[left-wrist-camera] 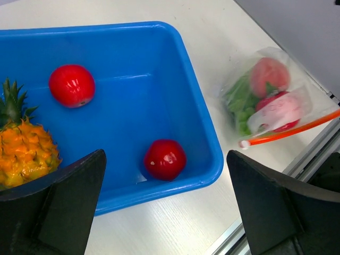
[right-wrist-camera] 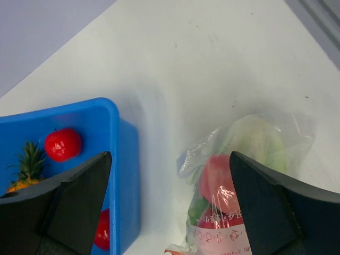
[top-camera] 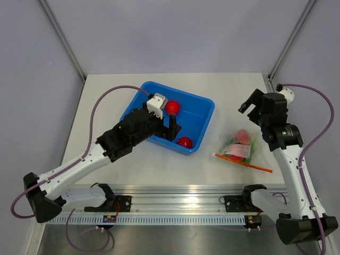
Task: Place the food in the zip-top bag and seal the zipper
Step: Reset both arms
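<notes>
Left hand (left-wrist-camera: 166, 156), right hand (right-wrist-camera: 170, 155): open, empty

My top camera looks down from high behind the near edge across the whole counter (top-camera: 159, 170). The wrist cameras hang close, peering past the left pincer (left-wrist-camera: 164, 159) and right pincer (right-wrist-camera: 170, 156); both catch the blue tub (left-wrist-camera: 180, 95) and zip-top bag (left-wrist-camera: 265, 90).

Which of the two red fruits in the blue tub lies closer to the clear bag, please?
The red fruit by the tub wall facing the bag; the other red fruit sits near the pineapple.
</notes>
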Robot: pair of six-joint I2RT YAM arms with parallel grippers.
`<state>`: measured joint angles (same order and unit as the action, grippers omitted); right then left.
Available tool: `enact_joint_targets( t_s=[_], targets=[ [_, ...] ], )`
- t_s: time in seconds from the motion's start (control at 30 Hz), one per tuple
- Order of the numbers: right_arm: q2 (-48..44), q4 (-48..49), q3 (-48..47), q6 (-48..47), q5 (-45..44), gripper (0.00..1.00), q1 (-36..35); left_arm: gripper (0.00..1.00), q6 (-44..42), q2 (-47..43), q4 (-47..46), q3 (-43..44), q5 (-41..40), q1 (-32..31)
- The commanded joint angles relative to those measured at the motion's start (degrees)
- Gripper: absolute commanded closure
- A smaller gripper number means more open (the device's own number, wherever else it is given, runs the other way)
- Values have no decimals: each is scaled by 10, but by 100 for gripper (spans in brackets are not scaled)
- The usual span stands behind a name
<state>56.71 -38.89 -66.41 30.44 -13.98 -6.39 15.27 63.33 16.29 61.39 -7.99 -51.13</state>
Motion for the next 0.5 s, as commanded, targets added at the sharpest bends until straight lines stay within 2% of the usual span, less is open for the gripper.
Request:
enact_joint_targets(
  t_s=[0.0, 0.13, 0.47],
  targets=[
    [-19, -58, -26, 16, -104, 0, 2, 1, -1, -15, 4, 22, -14, 3],
    [-36, -92, -21, 35, -148, 1, 2, 1, -2, -21, 17, 16, -18, 5],
    [-86, -112, -25, 32, -161, 1, 2, 1, 5, -22, 8, 3, -19, 5]
  ],
)
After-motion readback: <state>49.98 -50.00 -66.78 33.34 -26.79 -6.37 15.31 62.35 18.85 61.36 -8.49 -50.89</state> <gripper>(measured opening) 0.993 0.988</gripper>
